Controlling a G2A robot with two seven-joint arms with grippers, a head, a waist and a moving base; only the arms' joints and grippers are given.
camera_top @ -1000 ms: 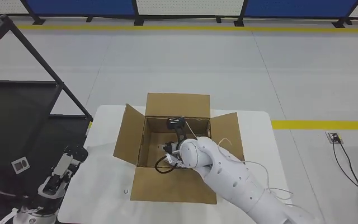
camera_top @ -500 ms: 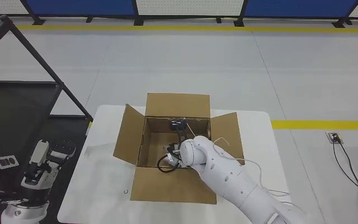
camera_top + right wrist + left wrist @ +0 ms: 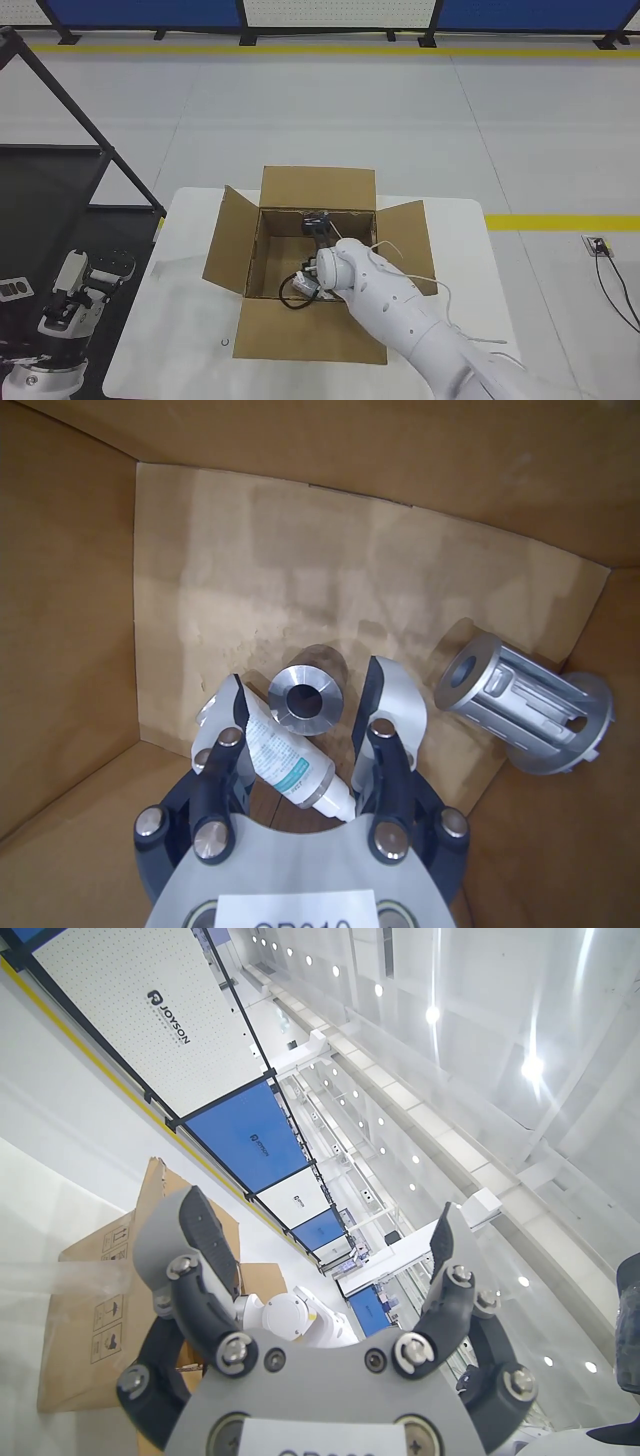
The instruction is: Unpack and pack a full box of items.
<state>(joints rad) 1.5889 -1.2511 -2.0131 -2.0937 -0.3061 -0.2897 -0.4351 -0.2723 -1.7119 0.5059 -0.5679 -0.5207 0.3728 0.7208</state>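
Hanging inside the cardboard box (image 3: 70,600), the right hand (image 3: 306,677) is spread open, its fingers (image 3: 400,695) straddling a steel bushing (image 3: 306,702) and a white tube (image 3: 285,760) touching it. A ribbed metal housing (image 3: 525,705) lies just beside. The left hand (image 3: 320,1205), also open, sits beside the table (image 3: 180,300).

In the top view the floor of the cardboard box (image 3: 318,186) is largely covered by the right arm (image 3: 400,315), and in the right wrist view part of the white tube (image 3: 282,757) is hidden behind a finger (image 3: 220,705) of the right gripper (image 3: 305,670).

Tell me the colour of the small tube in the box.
White tube, teal band; right wrist view.
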